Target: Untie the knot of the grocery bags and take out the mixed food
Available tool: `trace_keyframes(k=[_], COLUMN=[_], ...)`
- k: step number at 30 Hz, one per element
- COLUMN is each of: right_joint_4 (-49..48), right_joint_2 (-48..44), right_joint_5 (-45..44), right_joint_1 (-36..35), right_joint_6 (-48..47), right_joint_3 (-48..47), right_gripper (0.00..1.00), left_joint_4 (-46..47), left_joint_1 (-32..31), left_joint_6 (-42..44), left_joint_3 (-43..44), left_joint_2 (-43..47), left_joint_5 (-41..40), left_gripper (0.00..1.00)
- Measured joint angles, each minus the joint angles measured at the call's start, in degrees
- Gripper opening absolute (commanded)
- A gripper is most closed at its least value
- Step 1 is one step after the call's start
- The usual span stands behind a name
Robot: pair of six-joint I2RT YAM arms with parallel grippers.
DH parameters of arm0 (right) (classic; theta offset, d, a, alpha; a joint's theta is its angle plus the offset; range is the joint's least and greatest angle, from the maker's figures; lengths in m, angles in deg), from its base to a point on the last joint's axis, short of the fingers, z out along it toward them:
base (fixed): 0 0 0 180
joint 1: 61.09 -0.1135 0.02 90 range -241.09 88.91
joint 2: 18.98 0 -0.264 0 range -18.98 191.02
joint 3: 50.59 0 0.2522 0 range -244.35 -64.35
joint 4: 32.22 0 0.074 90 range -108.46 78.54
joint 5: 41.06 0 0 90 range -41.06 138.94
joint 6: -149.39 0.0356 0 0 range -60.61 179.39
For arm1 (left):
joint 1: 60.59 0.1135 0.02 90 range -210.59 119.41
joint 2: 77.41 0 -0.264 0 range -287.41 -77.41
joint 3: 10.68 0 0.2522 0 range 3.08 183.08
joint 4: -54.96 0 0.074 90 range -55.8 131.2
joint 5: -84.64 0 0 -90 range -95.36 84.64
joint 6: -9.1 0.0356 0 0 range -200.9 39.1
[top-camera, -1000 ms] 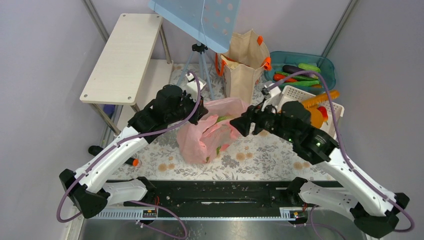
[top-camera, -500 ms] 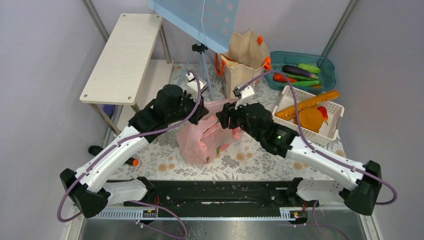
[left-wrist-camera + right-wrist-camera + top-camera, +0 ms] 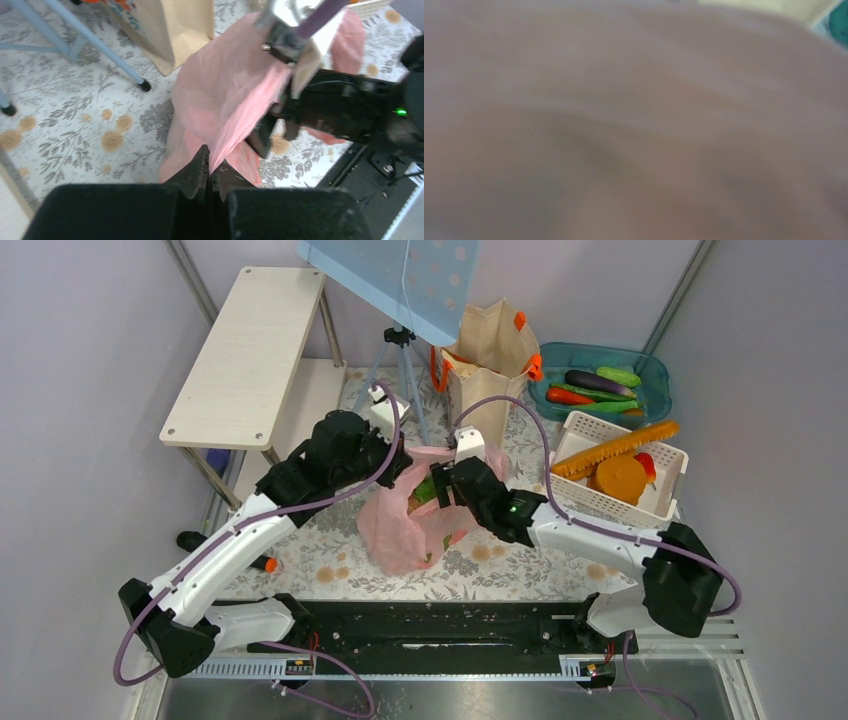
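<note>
The pink grocery bag is sitting mid-frame in the top view on the floral tablecloth, mouth open now, with something leafy green peeking out at the top, probably part of the mixed food. My left gripper is pinching a fold of the bag's thin plastic, jaws fully closed on it, holding that side up. What's just changed: my right gripper has shifted in a little from the right side of the bag, where it already was a second ago, and is now right at the bag's opening. Its own camera is showing nothing but blurry pink, so I honestly can't tell how wide its jaws are or whether it's got anything. I'm guessing that means the untying is done and I'm starting to fish food out. Around it: the beige tote is standing just behind the bag, a teal tray of toy veg at upper right, a blue tripod and a wooden shelf at upper left, grey walls all round.
</note>
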Motion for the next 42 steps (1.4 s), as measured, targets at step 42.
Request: trace_keyframes(k=[42], right_joint_4=[2.0], right_joint_2=[-26.7], right_joint_5=[31.7], right_joint_1=[5.8], right_joint_6=[21.2], right_joint_3=[10.6], right_gripper=[0.80], left_joint_4=[0.8], left_joint_1=[8.8], left_joint_6=[-1.9], left_joint_3=[-1.0], left_joint_2=[0.9], left_joint_5=[9.3], left_gripper=[0.00])
